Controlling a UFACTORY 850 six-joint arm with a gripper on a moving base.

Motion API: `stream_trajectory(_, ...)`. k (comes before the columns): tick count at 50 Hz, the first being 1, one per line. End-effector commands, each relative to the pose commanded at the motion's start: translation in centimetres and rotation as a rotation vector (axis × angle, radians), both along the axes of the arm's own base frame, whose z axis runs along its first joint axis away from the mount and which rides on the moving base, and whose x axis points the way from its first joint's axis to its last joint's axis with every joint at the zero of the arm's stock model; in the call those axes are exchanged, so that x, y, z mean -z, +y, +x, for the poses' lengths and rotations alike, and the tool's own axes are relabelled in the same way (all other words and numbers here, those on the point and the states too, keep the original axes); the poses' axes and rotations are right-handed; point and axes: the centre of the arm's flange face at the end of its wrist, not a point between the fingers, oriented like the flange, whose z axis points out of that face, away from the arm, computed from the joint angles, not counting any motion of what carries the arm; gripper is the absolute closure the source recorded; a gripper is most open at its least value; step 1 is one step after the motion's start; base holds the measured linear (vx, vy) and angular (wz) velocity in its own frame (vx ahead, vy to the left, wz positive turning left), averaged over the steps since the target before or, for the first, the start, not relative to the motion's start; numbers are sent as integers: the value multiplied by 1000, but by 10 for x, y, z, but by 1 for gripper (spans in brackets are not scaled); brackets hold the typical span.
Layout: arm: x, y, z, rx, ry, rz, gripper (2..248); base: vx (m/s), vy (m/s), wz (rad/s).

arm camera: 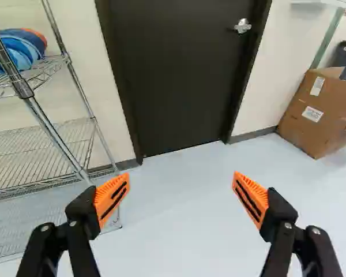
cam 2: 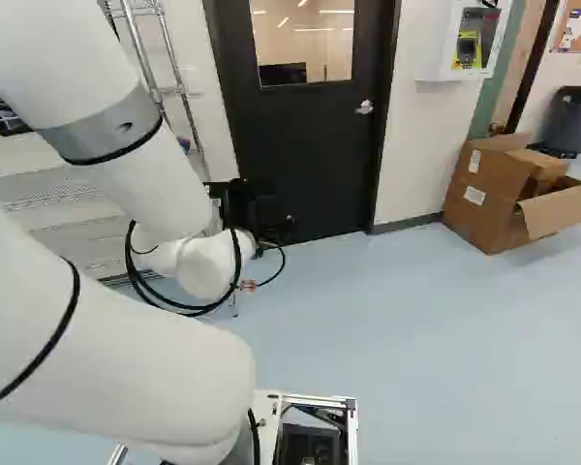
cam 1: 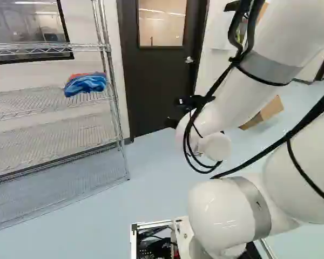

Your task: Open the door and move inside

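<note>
A dark door [cam 2: 300, 155] with a window in its upper part stands closed in its frame, ahead of the arm. Its silver handle [cam 2: 365, 108] is on the right side of the door in the right base view. In that view the black gripper [cam 2: 257, 213] hangs before the door's lower left part, partly hidden by the wrist. From the wrist view, the gripper [arm camera: 180, 193] has its orange-padded fingers wide apart with nothing between them. The door [arm camera: 181, 69] and its handle [arm camera: 242, 26] lie beyond the fingertips, some distance off.
A wire shelf rack [cam 1: 54, 102] holding a blue and red bundle [cam 1: 85, 84] stands left of the door. Cardboard boxes [cam 2: 508, 194] sit against the wall to the door's right, with a dark bin [cam 2: 571, 118] behind. A white wall box [cam 2: 467, 41] hangs above.
</note>
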Motion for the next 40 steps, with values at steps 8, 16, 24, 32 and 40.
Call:
stream_trajectory(8, 0, 0, 0, 0, 0, 0, 3, 0, 0, 0)
stream_trajectory(16, 0, 0, 0, 0, 0, 0, 3, 0, 0, 0)
stream_trajectory(24, 0, 0, 0, 0, 0, 0, 3, 0, 0, 0)
stream_trajectory(32, 0, 0, 0, 0, 0, 0, 3, 0, 0, 0)
stream_trajectory(40, 0, 0, 0, 0, 0, 0, 3, 31, 1, 1)
